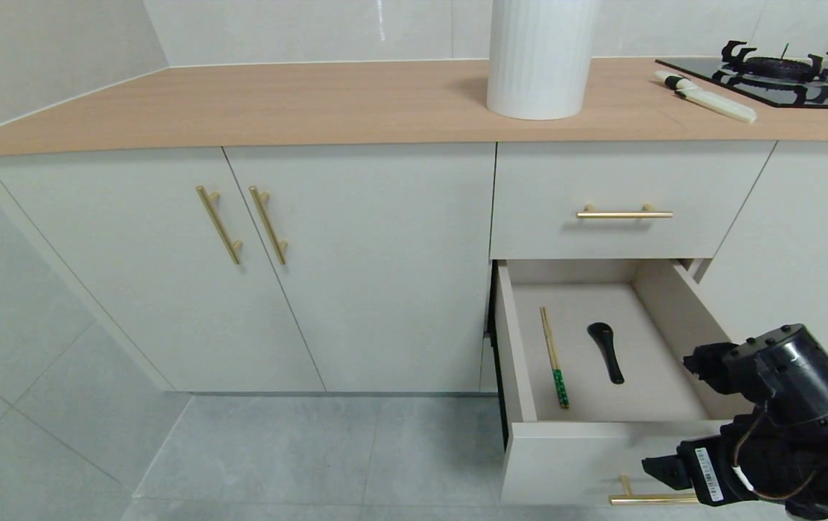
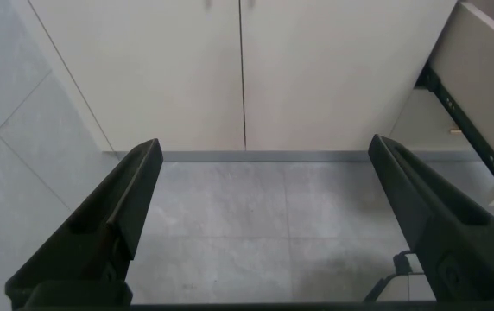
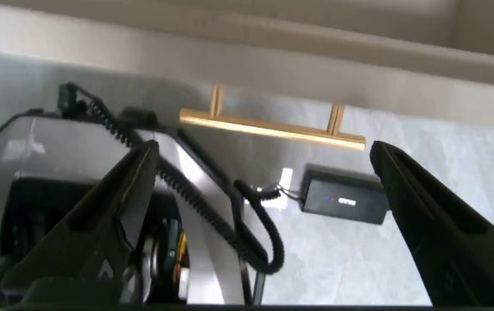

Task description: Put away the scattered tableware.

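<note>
Tableware: we are logging a pair of chopsticks [image 1: 553, 356] and a black spoon [image 1: 606, 352], lying side by side and apart on the floor of the open drawer [image 1: 522, 340].
Drawer: it is standing pulled well out below a closed one, its brass handle [image 1: 649, 498] facing us.
Right gripper [image 3: 262, 155]: we are holding it released, jaws spread, just before the handle and grasping nothing.
Left gripper [image 2: 264, 151]: we are holding it released too and empty, low over the floor tiles [image 2: 256, 233], facing the cabinet doors [image 2: 230, 60].
Tabletop [image 1: 313, 101]: it is carrying a pale sheathed knife [image 1: 707, 98] near the hob, well apart from the drawer.
Step in hand: we are judging the stowing as largely done and the closing of the drawer as the step now in hand.
Next move: we are reckoning it calls for the right gripper to meet the handle or drawer front squarely and push straight in, keeping the jaws from catching under the bar.
Open item: we are unsure whether the knife counts as scattered tableware.
</note>
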### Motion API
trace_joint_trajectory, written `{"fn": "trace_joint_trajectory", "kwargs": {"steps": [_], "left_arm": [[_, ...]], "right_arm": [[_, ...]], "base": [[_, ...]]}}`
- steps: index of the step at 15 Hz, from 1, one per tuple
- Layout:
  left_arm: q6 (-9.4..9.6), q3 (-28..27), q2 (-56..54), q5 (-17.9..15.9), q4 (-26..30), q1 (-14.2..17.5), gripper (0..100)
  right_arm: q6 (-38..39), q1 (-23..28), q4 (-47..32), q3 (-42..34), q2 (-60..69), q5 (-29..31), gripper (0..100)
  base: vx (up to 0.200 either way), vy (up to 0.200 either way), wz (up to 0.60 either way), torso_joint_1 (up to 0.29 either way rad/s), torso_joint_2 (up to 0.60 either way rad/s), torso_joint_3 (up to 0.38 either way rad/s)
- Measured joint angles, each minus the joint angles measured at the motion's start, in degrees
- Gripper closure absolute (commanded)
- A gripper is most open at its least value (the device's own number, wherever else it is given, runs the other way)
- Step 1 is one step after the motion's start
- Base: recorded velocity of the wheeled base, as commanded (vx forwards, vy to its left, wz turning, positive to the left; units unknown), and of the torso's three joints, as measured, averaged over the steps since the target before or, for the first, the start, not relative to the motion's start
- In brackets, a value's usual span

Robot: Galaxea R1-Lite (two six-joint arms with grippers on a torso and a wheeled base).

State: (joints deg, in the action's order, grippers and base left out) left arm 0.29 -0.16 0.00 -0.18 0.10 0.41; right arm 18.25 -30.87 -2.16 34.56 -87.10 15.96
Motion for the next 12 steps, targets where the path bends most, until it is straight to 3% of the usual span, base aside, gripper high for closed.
{"fn": "trace_joint_trajectory", "kwargs": {"steps": [5, 12], "left_arm": [[-0.02, 0.05, -0.02, 0.0, 0.0, 0.0, 0], [-0.02, 0.02, 0.0, 0.0, 0.0, 0.0, 0]], "right_arm": [[-0.22, 2.21, 8.62, 1.24, -6.31, 1.74, 0], [-1.91, 9.34, 8.97, 11.5, -13.99, 1.55, 0]], "base": [[0.0, 0.0, 0.0, 0.0, 0.0, 0.0], [0.0, 0.0, 0.0, 0.0, 0.0, 0.0]]}}
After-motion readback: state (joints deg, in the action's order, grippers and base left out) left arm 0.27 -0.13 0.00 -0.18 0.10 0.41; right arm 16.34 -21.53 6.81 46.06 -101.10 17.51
